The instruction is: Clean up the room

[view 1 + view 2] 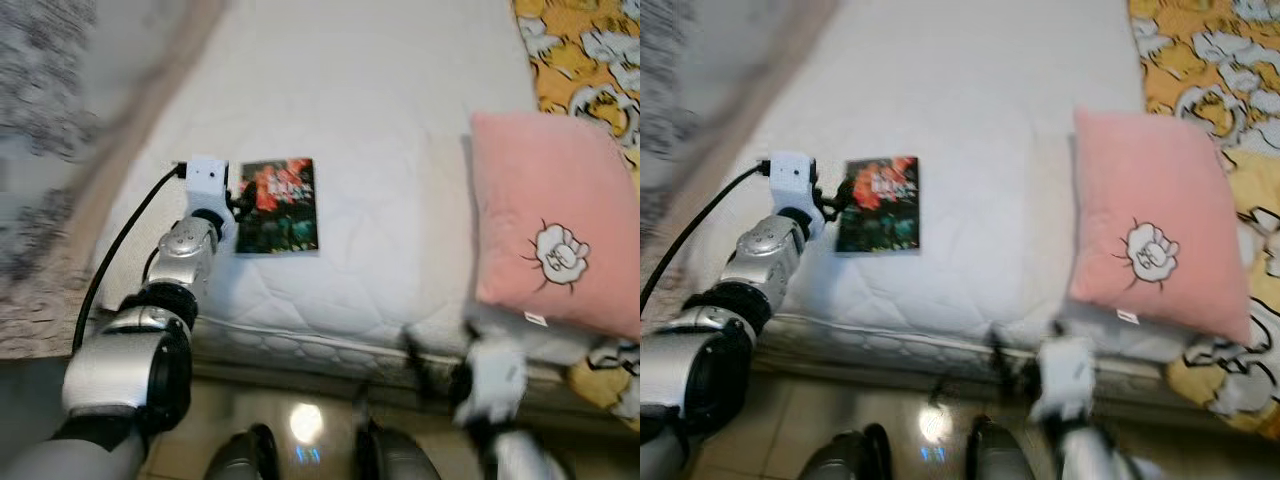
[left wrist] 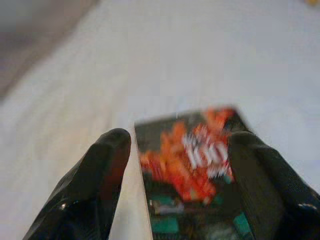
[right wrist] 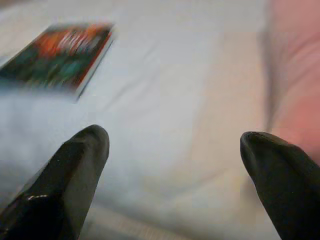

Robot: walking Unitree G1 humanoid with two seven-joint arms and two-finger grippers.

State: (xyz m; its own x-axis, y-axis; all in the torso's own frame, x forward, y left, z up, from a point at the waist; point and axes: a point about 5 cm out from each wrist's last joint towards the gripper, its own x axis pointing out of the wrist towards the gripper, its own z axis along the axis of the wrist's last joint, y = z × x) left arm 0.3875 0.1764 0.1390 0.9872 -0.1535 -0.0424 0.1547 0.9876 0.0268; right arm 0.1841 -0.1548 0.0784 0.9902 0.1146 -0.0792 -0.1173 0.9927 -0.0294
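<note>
A book [image 1: 278,205] with a dark cover and red print lies flat on the white mattress [image 1: 380,100], near its front left. My left gripper [image 1: 238,200] reaches over the bed's edge to the book's left side. In the left wrist view its fingers [image 2: 112,150] stand open on either side of the book [image 2: 195,165], one overlapping the cover. My right gripper [image 1: 1005,370] is blurred, low at the bed's front edge, and open [image 3: 175,137] with nothing between its fingers. A pink pillow [image 1: 555,225] with a white flower lies at the right.
A yellow patterned blanket [image 1: 590,50] covers the bed's far right and shows below the pillow. A black cable [image 1: 120,250] runs along my left arm. A grey patterned surface [image 1: 40,120] borders the bed on the left. Glossy floor tiles [image 1: 305,425] show by my feet.
</note>
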